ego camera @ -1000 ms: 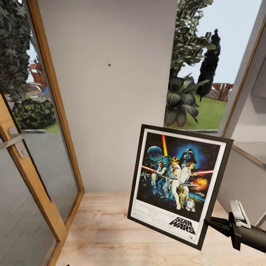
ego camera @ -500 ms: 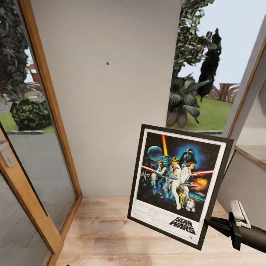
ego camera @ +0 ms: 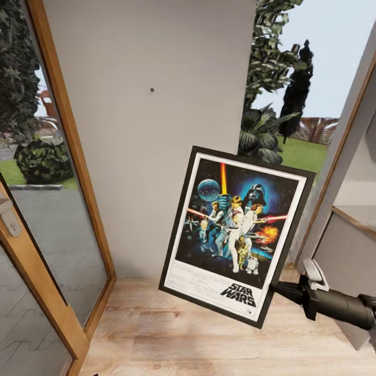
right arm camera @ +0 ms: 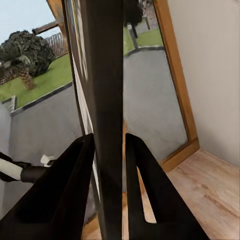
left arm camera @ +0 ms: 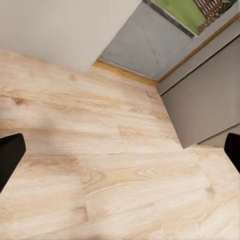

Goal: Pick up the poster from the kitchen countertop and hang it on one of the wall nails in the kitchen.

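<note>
While your right gripper (ego camera: 277,288) is pinching the poster (ego camera: 236,235) by its lower right edge at centre frame, you are holding it below the wall nail (ego camera: 152,89) at upper left, hanging undone.

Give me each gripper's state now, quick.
Left gripper: open, fingers wide apart over the wooden floor, holding nothing.
Right gripper: shut on the Star Wars poster, clamping its frame edge.

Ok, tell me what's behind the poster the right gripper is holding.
Behind the poster, held by the right gripper, stand the grey wall, window plants and wooden floor. The nail sits uncovered above it. The wall's lower right corner is hidden.
</note>
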Robot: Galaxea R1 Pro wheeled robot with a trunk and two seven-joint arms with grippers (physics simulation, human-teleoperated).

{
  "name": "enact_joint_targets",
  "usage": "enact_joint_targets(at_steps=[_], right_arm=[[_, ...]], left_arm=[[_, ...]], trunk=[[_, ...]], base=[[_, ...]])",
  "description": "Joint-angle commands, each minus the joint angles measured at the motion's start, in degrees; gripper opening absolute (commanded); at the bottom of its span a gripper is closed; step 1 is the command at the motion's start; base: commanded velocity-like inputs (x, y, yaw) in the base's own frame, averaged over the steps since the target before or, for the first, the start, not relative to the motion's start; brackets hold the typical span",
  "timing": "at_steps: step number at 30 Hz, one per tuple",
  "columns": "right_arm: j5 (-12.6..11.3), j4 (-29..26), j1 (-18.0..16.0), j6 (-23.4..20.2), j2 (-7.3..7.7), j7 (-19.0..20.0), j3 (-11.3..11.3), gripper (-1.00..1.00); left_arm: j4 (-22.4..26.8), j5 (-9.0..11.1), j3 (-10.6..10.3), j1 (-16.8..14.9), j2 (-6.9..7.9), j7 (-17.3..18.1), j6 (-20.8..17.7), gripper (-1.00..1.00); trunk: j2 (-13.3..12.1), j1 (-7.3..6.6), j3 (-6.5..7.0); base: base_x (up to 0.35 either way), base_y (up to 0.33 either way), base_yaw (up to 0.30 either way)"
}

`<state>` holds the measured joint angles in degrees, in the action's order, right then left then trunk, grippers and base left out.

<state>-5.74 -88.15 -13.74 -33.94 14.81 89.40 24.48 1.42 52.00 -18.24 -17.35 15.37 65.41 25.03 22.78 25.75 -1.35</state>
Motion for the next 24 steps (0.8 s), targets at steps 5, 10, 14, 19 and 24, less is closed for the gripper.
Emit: enact_joint_targets(at_steps=[5, 10, 14, 19, 24], right_arm=[[-0.4, 0.0, -7.2, -3.0, -0.03, 0.2, -3.6, -1.00], [-0.3, 0.0, -20.3, -12.9, 0.00, -0.8, -15.6, -1.00], [-0.2, 0.0, -27.2, -18.1, 0.00, -3.9, -19.6, -1.00], [0.3, 0.1, -36.6, -22.1, 0.04, -5.5, -26.0, -1.00], [0.5, 2.8, -46.5, -23.0, -0.56, -9.8, -29.7, -1.00]], left_arm=[[0.0, 0.5, -0.5, 0.0, 0.01, 0.1, 0.3, 1.00], [0.0, 0.4, -0.5, 0.0, 0.01, -1.8, 0.3, 1.00], [0.0, 0.5, -0.5, 0.0, 0.01, -2.4, 0.3, 1.00], [0.0, 0.5, -0.5, 0.0, 0.01, -2.5, 0.3, 1.00], [0.0, 0.5, -0.5, 0.0, 0.01, -2.6, 0.3, 1.00]], trunk=[[0.1, 0.04, -0.14], [0.1, 0.04, -0.14], [0.1, 0.04, -0.14], [0.1, 0.04, -0.14], [0.1, 0.04, -0.14]], base=[[0.000, 0.000, 0.000], [0.000, 0.000, 0.000], [0.000, 0.000, 0.000], [0.000, 0.000, 0.000], [0.000, 0.000, 0.000]])
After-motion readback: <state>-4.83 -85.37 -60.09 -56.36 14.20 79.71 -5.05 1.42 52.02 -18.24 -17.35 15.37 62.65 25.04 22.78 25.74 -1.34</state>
